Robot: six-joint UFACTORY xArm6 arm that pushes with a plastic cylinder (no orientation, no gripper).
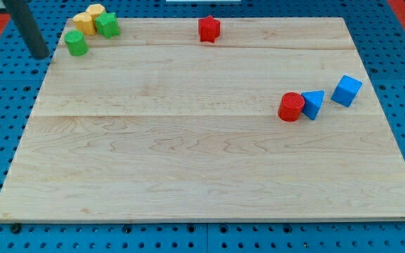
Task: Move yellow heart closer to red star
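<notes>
Two yellow blocks sit touching at the board's top left corner, one (84, 22) lower left and one (95, 10) behind it. I cannot tell which is the heart. A green star (107, 25) touches them on the right. The red star (209, 29) sits near the top edge, middle of the board, well to the right of the yellow blocks. My tip (41, 55) is at the view's top left, just off the board's left edge. It is to the left of a green cylinder (76, 43) and below left of the yellow blocks, touching none.
A red cylinder (291, 107) touches a blue triangle (313, 104) at the right side, with a blue cube (346, 91) just beyond. The wooden board (188, 154) lies on a blue perforated table.
</notes>
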